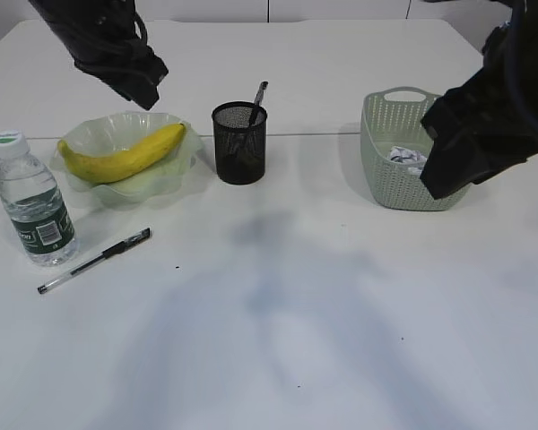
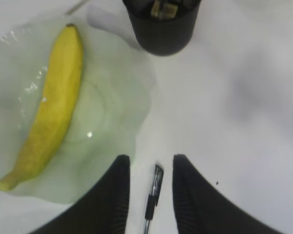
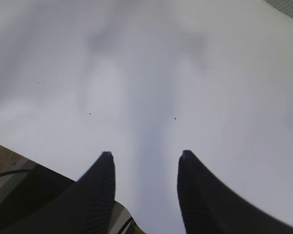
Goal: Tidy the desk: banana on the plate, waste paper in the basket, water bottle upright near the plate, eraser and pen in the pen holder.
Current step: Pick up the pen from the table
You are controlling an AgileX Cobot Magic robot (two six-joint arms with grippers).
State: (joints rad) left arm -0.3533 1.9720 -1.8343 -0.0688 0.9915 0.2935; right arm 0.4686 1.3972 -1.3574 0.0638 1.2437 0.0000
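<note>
A yellow banana (image 1: pixel 125 154) lies on the clear plate (image 1: pixel 175 175). A water bottle (image 1: pixel 34 202) stands upright left of the plate. A pen (image 1: pixel 94 261) lies on the table in front of the plate. The black mesh pen holder (image 1: pixel 239 141) holds another pen (image 1: pixel 258 97) and a tan object (image 2: pixel 161 7). Crumpled paper (image 1: pixel 405 157) lies in the green basket (image 1: pixel 390 193). My left gripper (image 2: pixel 150 163) is open and empty, high above the table; the lying pen (image 2: pixel 154 192) shows between its jaws. My right gripper (image 3: pixel 146 158) is open and empty above bare table.
The left arm (image 1: pixel 108 45) hangs above the plate's far side. The right arm (image 1: pixel 475 134) overlaps the basket's right side. The table's front edge shows at the lower left of the right wrist view (image 3: pixel 19 156).
</note>
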